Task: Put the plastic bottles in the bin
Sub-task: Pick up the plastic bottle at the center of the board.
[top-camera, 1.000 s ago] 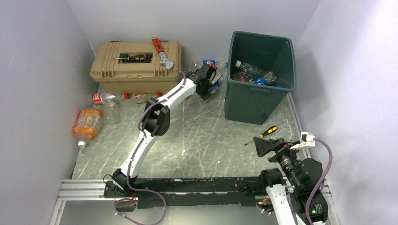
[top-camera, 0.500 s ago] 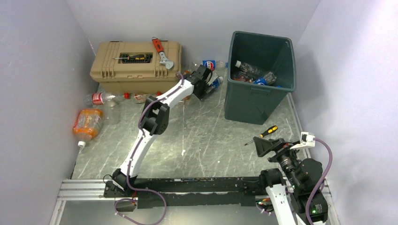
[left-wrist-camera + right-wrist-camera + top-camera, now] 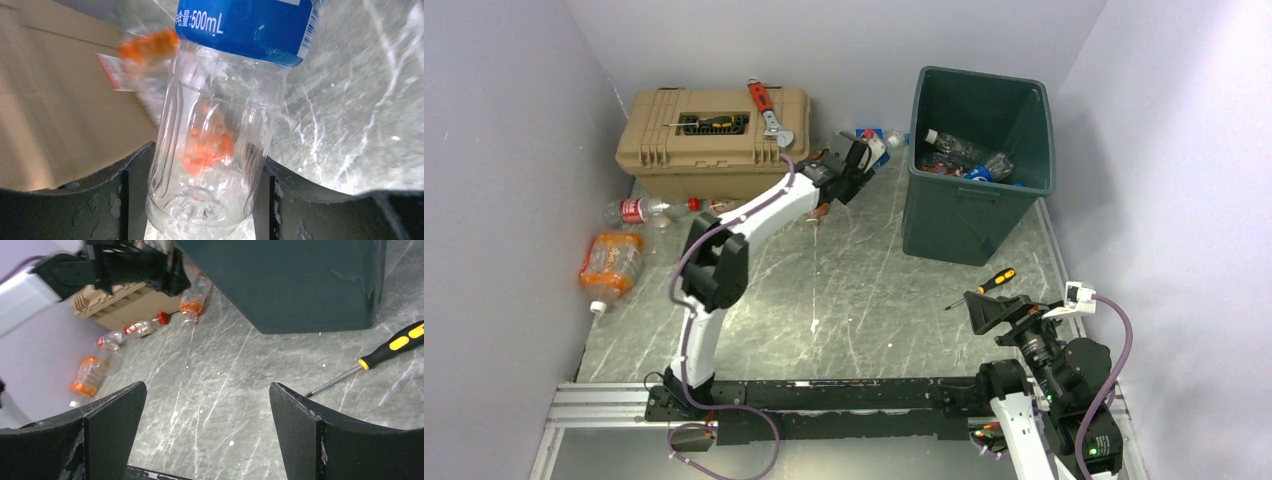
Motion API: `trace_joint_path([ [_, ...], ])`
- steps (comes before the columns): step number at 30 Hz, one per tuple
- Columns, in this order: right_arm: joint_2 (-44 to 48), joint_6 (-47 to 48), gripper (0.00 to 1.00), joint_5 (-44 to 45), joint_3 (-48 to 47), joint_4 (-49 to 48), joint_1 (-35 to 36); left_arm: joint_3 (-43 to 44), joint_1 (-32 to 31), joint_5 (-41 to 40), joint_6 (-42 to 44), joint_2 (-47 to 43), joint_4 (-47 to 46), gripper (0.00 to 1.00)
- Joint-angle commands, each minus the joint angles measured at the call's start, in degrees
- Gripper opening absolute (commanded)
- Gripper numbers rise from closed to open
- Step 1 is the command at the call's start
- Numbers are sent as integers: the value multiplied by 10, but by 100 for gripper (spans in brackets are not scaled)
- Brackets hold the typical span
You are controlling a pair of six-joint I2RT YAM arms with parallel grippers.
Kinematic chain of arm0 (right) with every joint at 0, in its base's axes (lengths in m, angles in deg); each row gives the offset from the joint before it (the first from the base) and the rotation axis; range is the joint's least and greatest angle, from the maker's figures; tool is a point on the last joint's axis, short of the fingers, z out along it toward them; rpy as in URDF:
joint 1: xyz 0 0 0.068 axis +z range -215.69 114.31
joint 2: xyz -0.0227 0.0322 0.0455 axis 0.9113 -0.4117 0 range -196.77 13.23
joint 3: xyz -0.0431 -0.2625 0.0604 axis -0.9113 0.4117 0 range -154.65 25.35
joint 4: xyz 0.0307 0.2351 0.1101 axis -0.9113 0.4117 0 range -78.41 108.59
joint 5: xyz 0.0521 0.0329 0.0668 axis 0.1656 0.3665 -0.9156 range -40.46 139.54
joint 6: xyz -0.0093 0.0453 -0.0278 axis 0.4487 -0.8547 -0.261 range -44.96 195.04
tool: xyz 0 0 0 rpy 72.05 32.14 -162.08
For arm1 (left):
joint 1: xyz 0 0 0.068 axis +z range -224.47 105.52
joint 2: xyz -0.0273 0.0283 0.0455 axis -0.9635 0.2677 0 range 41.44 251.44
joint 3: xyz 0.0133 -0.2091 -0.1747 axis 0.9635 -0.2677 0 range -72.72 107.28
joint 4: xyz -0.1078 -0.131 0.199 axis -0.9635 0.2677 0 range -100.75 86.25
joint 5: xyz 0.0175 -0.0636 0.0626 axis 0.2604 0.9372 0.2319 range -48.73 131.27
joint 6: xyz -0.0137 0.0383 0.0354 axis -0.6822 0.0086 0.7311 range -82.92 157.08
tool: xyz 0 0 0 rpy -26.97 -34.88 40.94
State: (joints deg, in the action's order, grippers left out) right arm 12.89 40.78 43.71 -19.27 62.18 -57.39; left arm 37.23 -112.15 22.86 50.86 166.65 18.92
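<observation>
My left gripper (image 3: 852, 166) reaches between the toolbox and the bin (image 3: 979, 205). Its jaws press both sides of a clear plastic bottle (image 3: 210, 150) with a blue label, so the left gripper (image 3: 197, 195) is shut on it. That bottle's blue label (image 3: 871, 140) pokes out past the fingers. Several bottles (image 3: 964, 160) lie inside the bin. A red-labelled bottle (image 3: 634, 210) and an orange-labelled one (image 3: 611, 262) lie at the far left. My right gripper (image 3: 207, 430) stands open and holds nothing, raised at the near right (image 3: 989, 312).
A tan toolbox (image 3: 714, 140) at the back left carries a red wrench (image 3: 769, 110) and a screwdriver (image 3: 709, 122). Another yellow-handled screwdriver (image 3: 996, 281) lies on the floor in front of the bin. More small bottles (image 3: 714, 207) rest against the toolbox front.
The left jaws have closed in on the blue-labelled bottle. The left arm's elbow has swung to the left and the gripper has shifted slightly. The right arm has not moved.
</observation>
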Motion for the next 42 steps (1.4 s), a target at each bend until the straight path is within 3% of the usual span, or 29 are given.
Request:
trace_joint_path([
  [1,57,-4,98,12,1,-5,2,-43,-21,-73,-9,-145,-97,46],
  [8,48,-5,98,10,-26,-4,2,-75,-36,-152,10,-292,-91,43],
  [13,7,13,98,-8,-104,-23,2,-113,-79,-175,4,-437,-74,41],
  [16,-52,14,98,-53,-167,-58,2,-149,-86,-102,-53,-538,-49,40],
  [21,-129,-46,97,-134,-222,-162,1,-278,-86,94,-114,-707,-81,41],
  [27,-239,-136,100,-233,-256,-292,-16,-376,-86,236,-180,-826,-84,40],
  [36,-368,-183,97,-331,-323,-409,-37,-540,-86,295,-264,-895,-168,39],
  [42,-480,-132,97,-338,-424,-365,-19,-589,-86,307,-298,-898,-233,38],
])
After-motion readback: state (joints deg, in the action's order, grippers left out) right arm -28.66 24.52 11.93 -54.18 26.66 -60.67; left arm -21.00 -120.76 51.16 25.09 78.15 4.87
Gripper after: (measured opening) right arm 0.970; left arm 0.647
